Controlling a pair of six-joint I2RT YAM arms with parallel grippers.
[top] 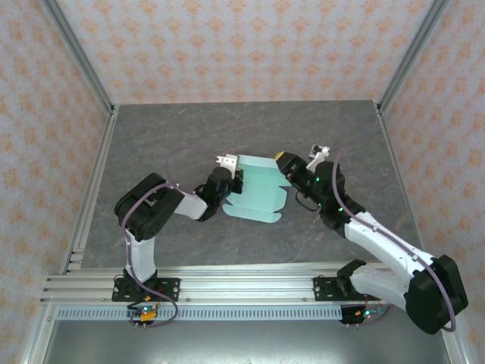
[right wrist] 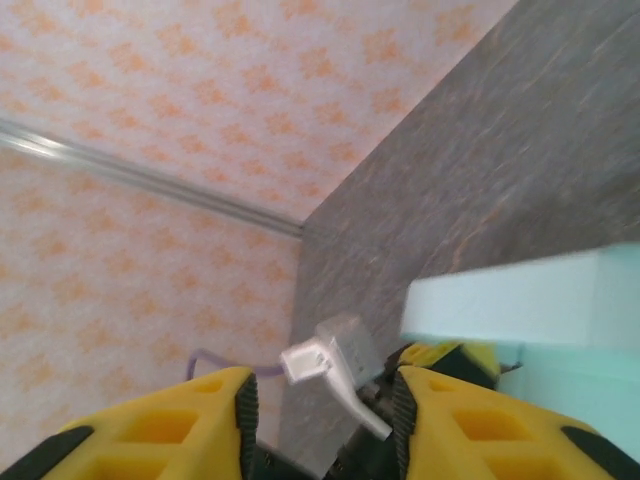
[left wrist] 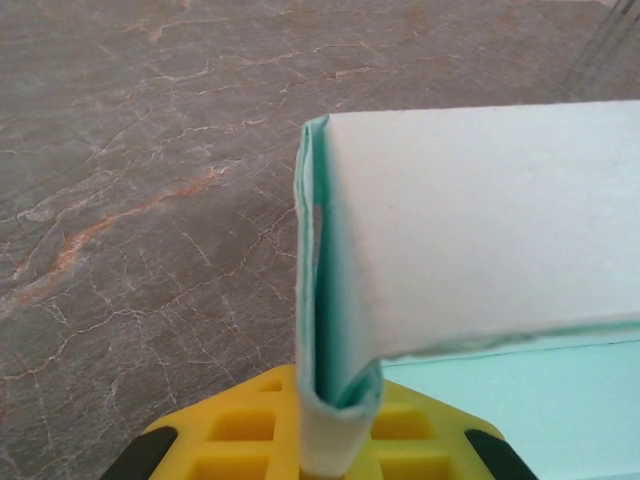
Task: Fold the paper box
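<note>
Mint-green card, thin and matte, makes up the paper box [top: 258,193], which sits mid-counter between the two arms as a partly folded sheet. Scalloped, rounded tabs run along its right and lower edges. The top external view does not show whether its lower edge touches the counter [top: 227,129] or hangs just above it.

The left tool [top: 236,176] is closed on the sheet's left edge. In the left wrist view, the card is doubled over into a tight, narrow fold with a deeper green inside. The paler outer face bends away to the right as a broad, smooth panel with a slightly fuzzy cut edge. The bottom of that fold is pinched between the yellow, waffle-ribbed fingers [left wrist: 240,430] of the tool.

The right tool [top: 286,163] sits just beside the sheet's upper right corner. In its own wrist view, its two yellow fingers [right wrist: 200,425] stand apart with nothing between them, so it is open. A flat pale-green panel of the box lies just past the right-hand finger. Beyond the gap is a small white plastic part [right wrist: 325,362].

The counter is a grey, stone-look surface with fine brownish veins. Around it stand walls [right wrist: 150,80] papered in pale pink with an orange floral repeat, edged by a silver metal rail [right wrist: 120,170].
</note>
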